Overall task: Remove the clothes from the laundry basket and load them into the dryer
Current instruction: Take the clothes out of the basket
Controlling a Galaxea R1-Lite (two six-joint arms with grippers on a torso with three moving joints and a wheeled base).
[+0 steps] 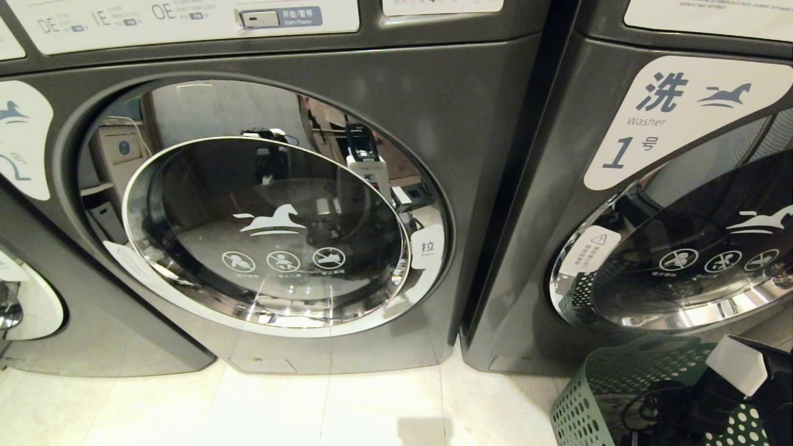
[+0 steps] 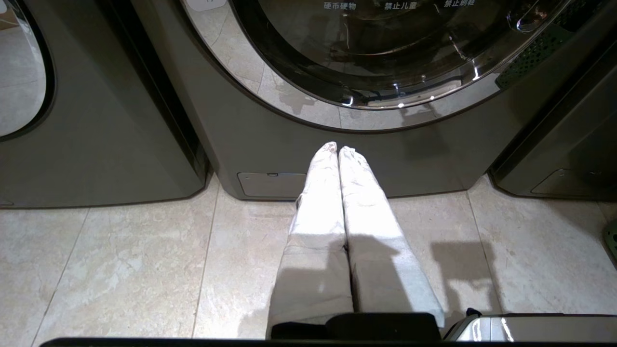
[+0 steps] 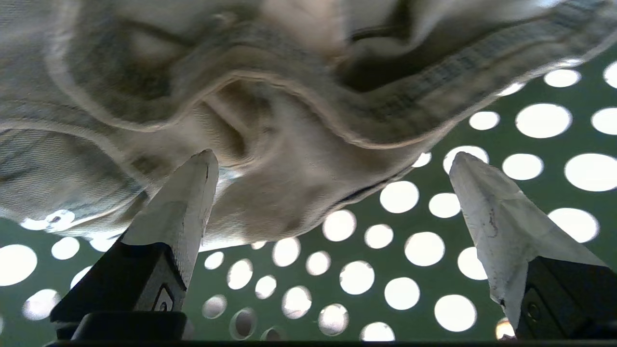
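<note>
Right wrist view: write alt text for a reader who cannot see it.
The right gripper is inside the green perforated laundry basket, its two white fingers spread wide apart and holding nothing. A crumpled tan-grey garment with thick seams lies just ahead, one fingertip right at its edge.

Right arm low at the near right, left arm parked.
The right gripper (image 3: 332,161) has its two white fingers (image 3: 185,202) spread wide apart, nothing between them. The left gripper (image 2: 337,147) points forward and down, its white fingers (image 2: 318,193) pressed together.
</note>
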